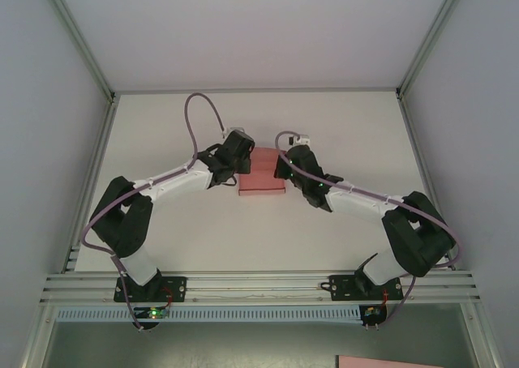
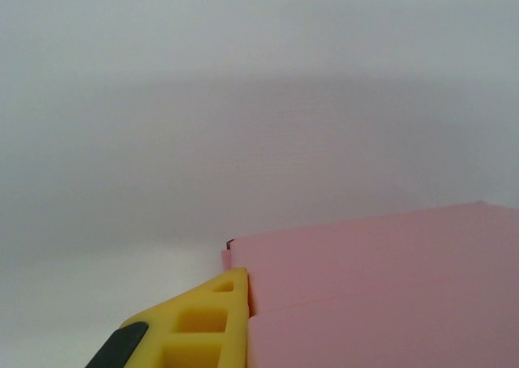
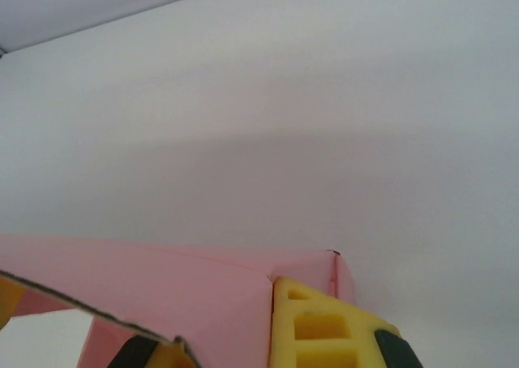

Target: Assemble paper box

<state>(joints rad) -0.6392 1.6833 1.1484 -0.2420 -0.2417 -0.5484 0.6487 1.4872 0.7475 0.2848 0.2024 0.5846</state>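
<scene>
1. Roughly mid-table (image 1: 243,238), top view: pink paper box (image 1: 263,180) is held above the white surface, directly btwn the two grippers.
2. L gripper (image 1: 246,167) sits at the box's left edge, touching it; arm reaches in from the near-left base.
3. R gripper (image 1: 280,170) sits at the box's right edge, touching it; arm reaches in from the near-right base.
4. L wrist view: one yellow finger (image 2: 207,323) at bottom, pink board (image 2: 389,287) pressed right against its inner side. The board covers the spot where the other finger would be. Jaws pressed together, nipping the board.
5. R wrist view: yellow finger (image 3: 324,327) at lower right, second yellow finger partly behind a pink flap (image 3: 162,283) at lower left. Flap w/ raw cut edge runs btwn them, so jaws are pinched on the box wall.
6. Box shape: reads as a rectangle from above; wrist views show fold seams btwn panels. Can't tell how far it is closed up.
7. Background in both wrist views: plain white table, soft shadow.
</scene>
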